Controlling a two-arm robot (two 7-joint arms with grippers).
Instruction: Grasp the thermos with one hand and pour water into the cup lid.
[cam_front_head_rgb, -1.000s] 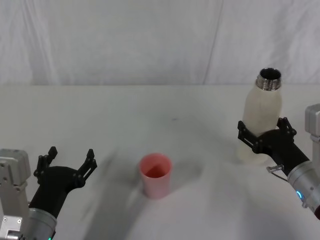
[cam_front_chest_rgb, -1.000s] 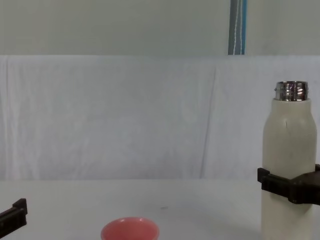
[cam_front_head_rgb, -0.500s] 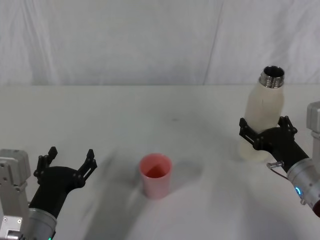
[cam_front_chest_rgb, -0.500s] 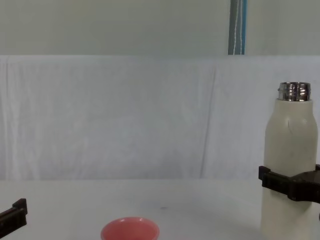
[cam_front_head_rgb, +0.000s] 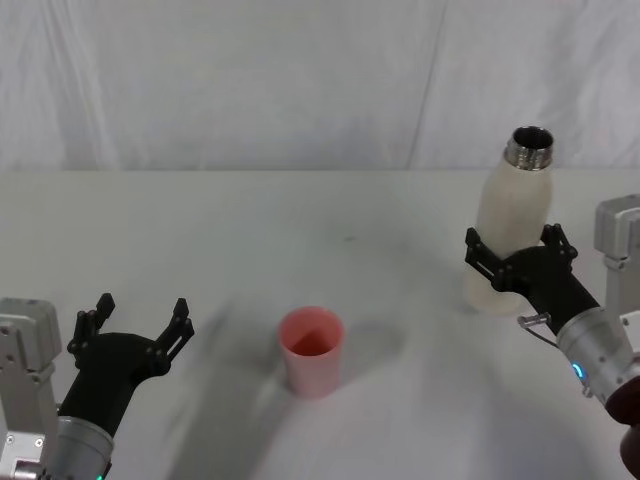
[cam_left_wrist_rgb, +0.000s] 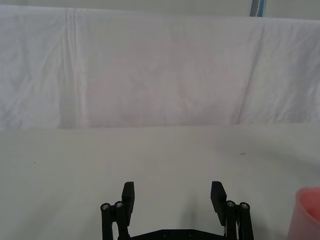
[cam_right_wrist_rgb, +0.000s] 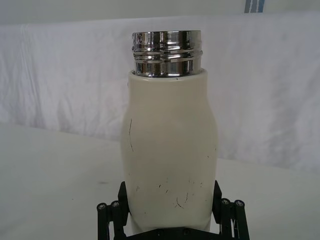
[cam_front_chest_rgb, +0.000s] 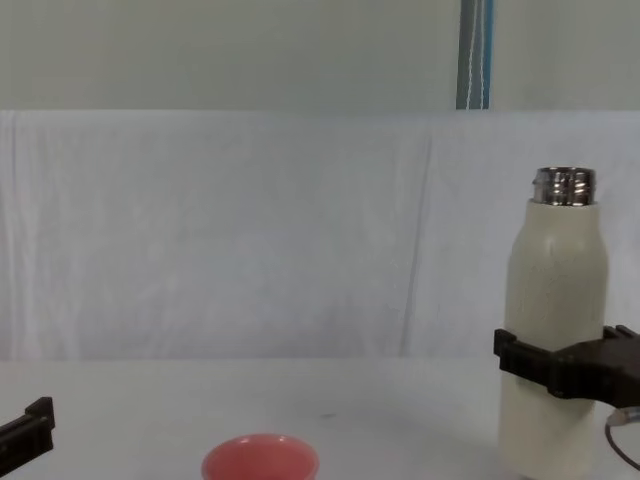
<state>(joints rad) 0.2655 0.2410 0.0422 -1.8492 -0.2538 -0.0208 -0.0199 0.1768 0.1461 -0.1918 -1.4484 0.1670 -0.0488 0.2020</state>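
**Clearance between thermos and cup lid**

The table between the thermos, clamped by the right gripper, and the cup lid is unobstructed. The left gripper, fingers spread, stands well apart on the cup lid's other side.

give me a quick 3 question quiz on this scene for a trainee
1. True or false: the right pincer is shut on the thermos.
2. Where is the cup lid? A) under the thermos B) on the table between the two arms C) in the left pincer
3. Fill in: the thermos neck is uncapped and the bottle stands nearly ____.

Key: 1 true; 2 B; 3 upright
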